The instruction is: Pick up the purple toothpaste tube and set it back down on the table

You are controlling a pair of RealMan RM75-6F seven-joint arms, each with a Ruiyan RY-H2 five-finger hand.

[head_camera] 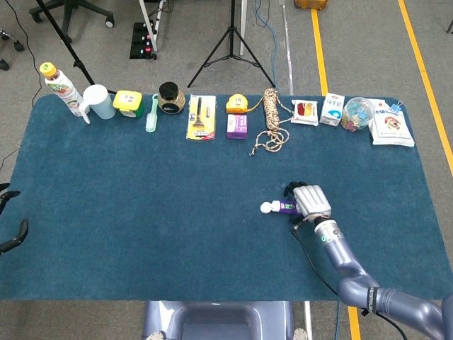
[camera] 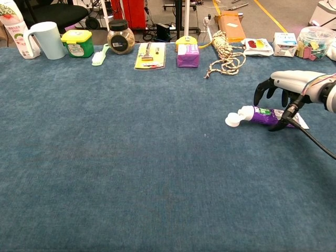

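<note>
The purple toothpaste tube [head_camera: 282,207] lies flat on the blue table cloth [head_camera: 141,212], its white cap pointing to the left. In the chest view the tube [camera: 262,115] shows the same way. My right hand [head_camera: 310,200] hangs directly over the tube's rear half. In the chest view the right hand [camera: 286,86] has its fingers spread behind the tube and its thumb down at the tube's front side; the tube still rests on the cloth. Only the fingertips of my left hand [head_camera: 10,234] show, at the far left edge, apart and holding nothing.
Along the far edge stand a bottle [head_camera: 60,88], a pale blue jug [head_camera: 99,103], a green tub [head_camera: 128,103], a jar [head_camera: 170,98], a razor card [head_camera: 201,117], a purple box [head_camera: 237,126], a rope coil [head_camera: 271,120] and several packets [head_camera: 393,127].
</note>
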